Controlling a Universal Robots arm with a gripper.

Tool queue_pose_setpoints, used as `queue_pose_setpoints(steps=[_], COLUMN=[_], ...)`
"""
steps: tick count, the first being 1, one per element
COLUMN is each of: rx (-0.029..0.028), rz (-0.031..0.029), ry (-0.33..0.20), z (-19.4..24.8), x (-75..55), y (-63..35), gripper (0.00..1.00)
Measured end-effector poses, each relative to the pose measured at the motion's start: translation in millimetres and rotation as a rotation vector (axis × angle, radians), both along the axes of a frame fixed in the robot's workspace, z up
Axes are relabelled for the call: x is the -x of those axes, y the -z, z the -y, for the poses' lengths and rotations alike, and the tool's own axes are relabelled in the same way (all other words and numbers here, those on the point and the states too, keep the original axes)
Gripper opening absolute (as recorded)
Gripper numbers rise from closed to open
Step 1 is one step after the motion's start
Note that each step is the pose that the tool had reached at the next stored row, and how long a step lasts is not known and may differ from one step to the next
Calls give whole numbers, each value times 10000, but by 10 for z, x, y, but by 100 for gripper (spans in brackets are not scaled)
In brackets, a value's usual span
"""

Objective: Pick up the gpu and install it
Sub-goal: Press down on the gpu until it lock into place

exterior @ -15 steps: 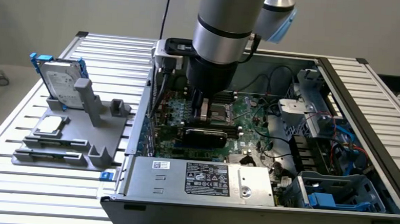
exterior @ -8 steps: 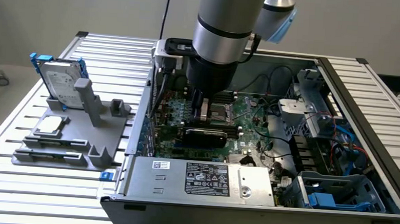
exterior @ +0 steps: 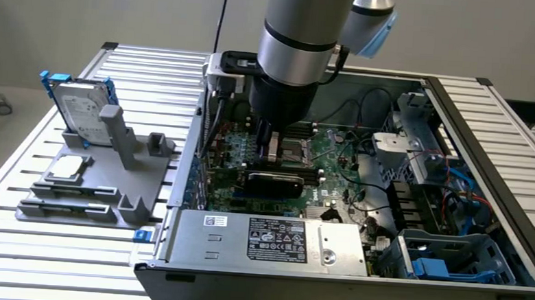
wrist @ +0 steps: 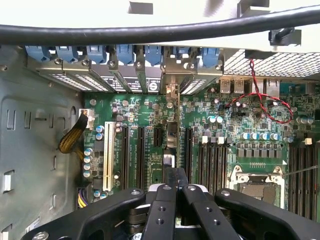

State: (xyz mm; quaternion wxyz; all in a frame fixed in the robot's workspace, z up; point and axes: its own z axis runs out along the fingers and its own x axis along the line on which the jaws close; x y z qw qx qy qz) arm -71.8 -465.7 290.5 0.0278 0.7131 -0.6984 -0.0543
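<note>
The gpu (exterior: 274, 183) shows as a black rounded shroud standing on edge over the green motherboard (exterior: 334, 195), inside the open computer case (exterior: 488, 134). My gripper (exterior: 271, 156) reaches straight down into the case and is shut on nothing. In the wrist view the gpu (wrist: 171, 137) appears edge-on as a thin strip. It runs from my gripper (wrist: 175, 192) to the metal bracket at the case's rear slots (wrist: 170, 92), in line with the expansion slots (wrist: 141, 155). Whether the card sits fully in a slot is hidden.
A silver hard drive with blue rails (exterior: 80, 108) stands on a grey holder (exterior: 110, 183) at the exterior view's left, with a small silver chip (exterior: 68, 169) beside it. The power supply (exterior: 272, 241), CPU socket (wrist: 257, 182), blue drive cage (exterior: 454, 261) and cables (wrist: 260, 102) crowd the case.
</note>
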Motion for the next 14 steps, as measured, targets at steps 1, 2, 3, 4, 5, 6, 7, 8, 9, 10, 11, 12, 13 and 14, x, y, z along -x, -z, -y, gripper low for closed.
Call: queue_pose_setpoints(steps=[1,2,3,4,5,6,7,8,9,10,11,12,13,14], rx=[0,2,2,2,0,1,0,-1,-2,-1,0,0,0,1], rz=[1,8,23,42,76,121,170,217,254,282,299,309,312,312], ry=[0,0,0,0,0,0,0,1,1,0,0,0,0,1], z=[0,-2,-7,-14,-22,-33,-42,-50,-59,-68,-77,-84,-87,-87], x=[0,1,2,3,4,9,16,27,38,49,61,73,83,88], y=[0,0,4,11,23,34,45,59,71,82,92,102,109,112], gripper=[11,11,11,11,11,11,11,11,11,11,11,11,11,11])
